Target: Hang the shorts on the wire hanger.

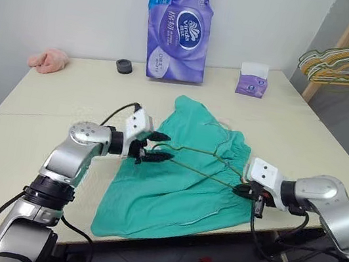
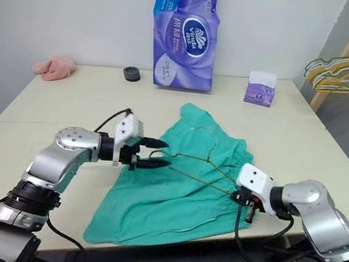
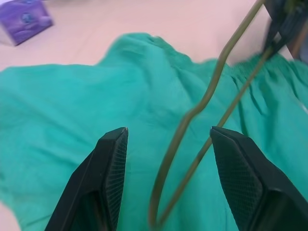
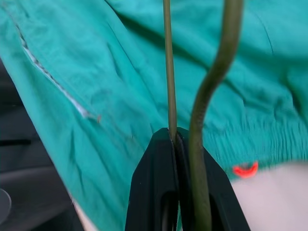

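Right end effector [image 1: 244,191] pinches wire hanger [image 1: 201,152]; left end effector [image 1: 156,148] open

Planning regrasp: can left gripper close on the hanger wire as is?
Probably yes. The left gripper stands open with the wire hanger running between its fingers, nothing blocking; the right gripper clamps the far end over the shorts.

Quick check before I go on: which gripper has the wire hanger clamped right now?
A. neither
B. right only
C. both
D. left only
B: the right gripper is shut on the wire hanger, while the left gripper stands open around the wire, above the shorts.
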`<act>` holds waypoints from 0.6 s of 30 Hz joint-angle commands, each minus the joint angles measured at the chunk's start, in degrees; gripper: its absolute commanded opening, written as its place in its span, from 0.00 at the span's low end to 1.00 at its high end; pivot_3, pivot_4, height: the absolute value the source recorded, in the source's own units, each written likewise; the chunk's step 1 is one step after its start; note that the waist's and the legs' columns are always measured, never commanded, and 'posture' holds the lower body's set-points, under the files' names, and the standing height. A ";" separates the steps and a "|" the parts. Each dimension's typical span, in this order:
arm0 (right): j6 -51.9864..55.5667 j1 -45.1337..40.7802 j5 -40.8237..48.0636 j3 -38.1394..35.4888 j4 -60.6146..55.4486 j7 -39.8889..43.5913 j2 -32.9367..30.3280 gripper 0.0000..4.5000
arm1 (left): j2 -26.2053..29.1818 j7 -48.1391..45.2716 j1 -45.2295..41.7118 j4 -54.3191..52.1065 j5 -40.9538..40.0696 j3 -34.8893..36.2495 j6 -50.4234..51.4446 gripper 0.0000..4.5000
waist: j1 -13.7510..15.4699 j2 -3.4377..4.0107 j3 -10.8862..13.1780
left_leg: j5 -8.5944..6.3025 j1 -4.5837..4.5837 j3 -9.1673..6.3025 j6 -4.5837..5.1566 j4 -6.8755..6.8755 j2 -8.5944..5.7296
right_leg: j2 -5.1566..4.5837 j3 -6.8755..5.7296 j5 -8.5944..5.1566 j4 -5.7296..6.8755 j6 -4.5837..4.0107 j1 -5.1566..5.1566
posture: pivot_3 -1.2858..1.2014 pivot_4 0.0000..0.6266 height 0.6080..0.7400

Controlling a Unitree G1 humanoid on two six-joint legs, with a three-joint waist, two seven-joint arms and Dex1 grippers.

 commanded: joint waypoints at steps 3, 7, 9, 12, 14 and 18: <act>6.94 7.04 5.71 -14.44 -3.17 -4.28 0.28 0.00 | 1.15 2.16 -1.16 1.37 -3.52 5.43 3.47 0.64 | 0.05 0.00 0.00 | 0.00 0.00 0.00 0.00 0.07 0.00 | 0.00 0.00 0.01 0.02 0.01 0.03 | 0.43 0.09 1.00; 9.37 16.47 7.43 -25.05 -2.11 -6.56 0.55 0.00 | 2.42 -0.78 1.20 -1.85 -4.58 3.75 5.07 0.64 | 0.32 -0.03 -0.02 | -0.01 -0.01 0.01 0.00 0.13 -0.01 | 0.00 0.01 0.02 0.00 0.03 0.08 | 0.43 0.09 1.00; 10.07 20.74 7.92 -29.22 -1.36 -7.43 1.23 0.00 | 3.03 -3.09 2.10 -4.02 -5.58 2.35 6.37 0.64 | 0.32 -0.03 -0.02 | -0.01 -0.01 0.03 0.00 0.14 -0.01 | -0.01 0.03 0.02 0.01 0.03 0.08 | 0.43 0.09 1.00; 10.23 26.55 8.13 -33.74 -0.08 -8.39 1.84 0.00 | 3.56 -5.45 2.46 -5.59 -5.78 0.55 6.82 0.64 | 0.36 0.00 -0.02 | -0.02 -0.02 0.03 0.02 0.14 -0.01 | -0.01 0.03 0.02 0.00 0.03 0.10 | 0.42 0.09 1.00; 10.16 29.87 8.44 -35.31 0.82 -8.93 2.49 0.00 | 3.57 -6.03 1.61 -5.04 -4.70 -0.79 5.64 0.64 | 0.24 0.01 -0.03 | -0.02 0.00 0.06 0.04 0.15 -0.01 | -0.01 0.05 0.02 0.00 0.04 0.11 | 0.42 0.09 1.00; 9.57 32.17 9.18 -35.53 1.21 -9.71 2.73 0.00 | 3.31 -6.09 0.67 -4.28 -4.05 -1.77 4.80 0.64 | -0.26 0.07 -0.05 | 0.00 0.08 0.14 0.07 0.15 0.02 | 0.01 0.08 0.01 0.02 0.06 0.15 | 0.42 0.09 1.00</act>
